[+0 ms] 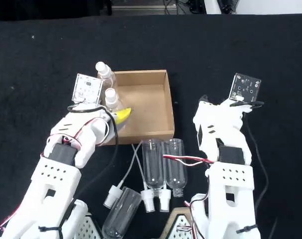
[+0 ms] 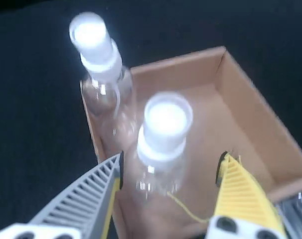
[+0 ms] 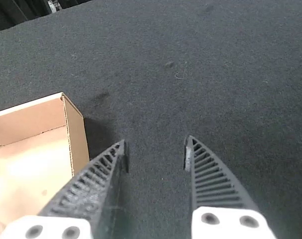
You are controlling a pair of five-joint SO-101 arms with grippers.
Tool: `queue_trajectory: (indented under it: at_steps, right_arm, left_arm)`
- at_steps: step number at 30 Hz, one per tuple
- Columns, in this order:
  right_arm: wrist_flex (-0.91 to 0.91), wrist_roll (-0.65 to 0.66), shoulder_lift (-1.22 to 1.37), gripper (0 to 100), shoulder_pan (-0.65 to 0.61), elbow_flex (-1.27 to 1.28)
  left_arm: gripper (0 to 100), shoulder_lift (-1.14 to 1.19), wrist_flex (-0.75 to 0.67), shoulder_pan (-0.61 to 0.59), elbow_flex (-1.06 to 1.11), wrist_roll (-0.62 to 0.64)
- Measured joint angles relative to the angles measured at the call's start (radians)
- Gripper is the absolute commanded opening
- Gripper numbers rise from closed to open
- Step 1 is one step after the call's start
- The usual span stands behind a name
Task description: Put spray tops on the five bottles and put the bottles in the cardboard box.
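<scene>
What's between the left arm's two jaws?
A bottle with its spray top on stands between the jaws, inside the box, seemingly touching neither jaw. The left wrist view shows it.

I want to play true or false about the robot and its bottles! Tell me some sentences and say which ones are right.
1. The left hand is open, with a finger on either side of a topped bottle standing in the cardboard box. True.
2. The right hand grips a bottle. False: it is open and empty above the black table.
3. Three bare bottles lie on the table. True.
4. All five bottles wear spray tops. False: only two do, and three loose spray tops lie by the bare bottles.
</scene>
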Motion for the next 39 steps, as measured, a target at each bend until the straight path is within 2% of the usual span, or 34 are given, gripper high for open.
queue_trajectory:
  at_steps: [5,14,19,21,29,33,39]
  right_arm:
    - [0.0,0.0,0.0,17.0,0.0,0.0]
    - [-0.037,0.0,0.0,17.0,0.0,0.025]
    - [-0.049,0.0,0.0,17.0,0.0,0.026]
    - [-0.051,0.0,0.0,17.0,0.0,0.026]
    - [-0.051,0.0,0.0,17.0,0.0,0.026]
    - [-0.051,0.0,0.0,17.0,0.0,0.026]
    - [-0.051,0.0,0.0,17.0,0.0,0.026]
  left_arm:
    - [30,-0.011,0.13,0.008,-0.006,0.0]
    - [29,-0.02,0.149,0.02,-0.006,0.0]
    - [14,-0.02,0.16,0.083,-0.006,0.002]
    - [11,-0.02,0.201,0.086,-0.006,0.002]
    - [13,-0.02,0.384,0.084,-0.075,0.003]
    - [12,-0.02,0.39,0.084,-0.078,0.008]
    - [12,-0.02,0.362,0.084,-0.078,0.117]
